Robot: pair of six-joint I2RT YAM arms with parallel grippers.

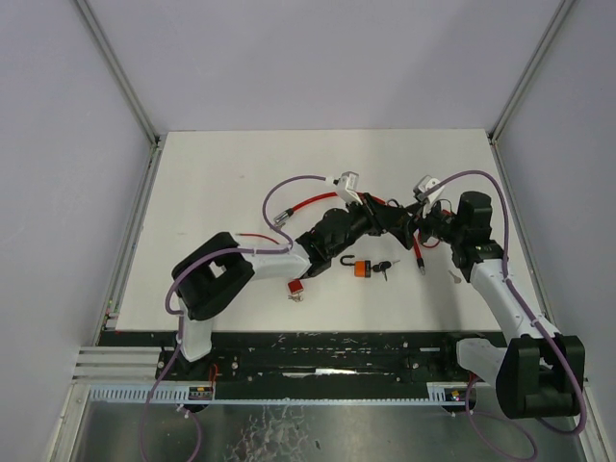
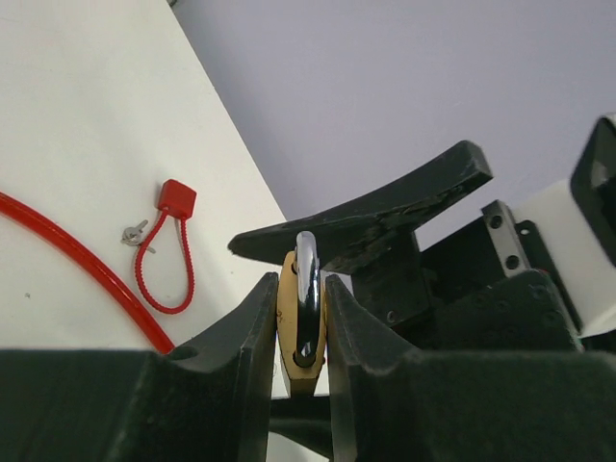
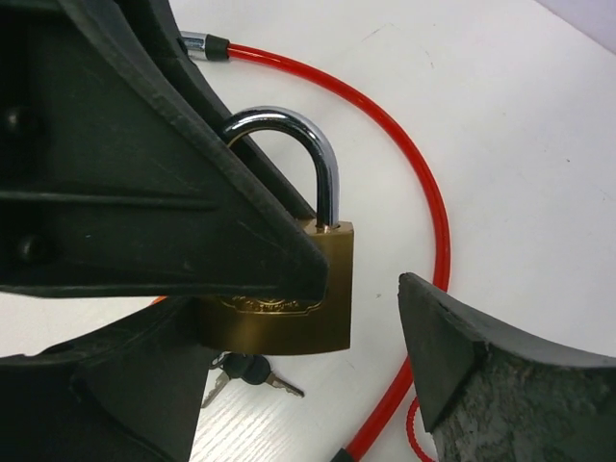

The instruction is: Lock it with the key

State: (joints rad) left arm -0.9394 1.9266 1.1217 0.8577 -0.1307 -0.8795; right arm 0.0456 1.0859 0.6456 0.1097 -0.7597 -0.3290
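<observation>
A brass padlock (image 2: 289, 322) with a chrome shackle (image 3: 322, 159) hangs above the table, and my left gripper (image 2: 303, 298) is shut on its body. In the right wrist view the padlock (image 3: 313, 289) sits between my right gripper's (image 3: 289, 332) open jaws. One finger (image 3: 472, 356) stands apart to the padlock's right. The shackle's other leg is hidden behind the left gripper's finger. A black-headed key (image 3: 252, 371) lies on the table below. From above, both grippers meet at mid-table (image 1: 404, 223), and the key (image 1: 383, 269) lies beside an orange padlock (image 1: 361, 269).
A long red cable (image 1: 308, 202) curves across the table behind the grippers and shows under the padlock as the cable (image 3: 428, 192). A small red loop lock (image 2: 173, 245) with tiny keys lies on the table. Another small red lock (image 1: 296, 288) sits near the left arm.
</observation>
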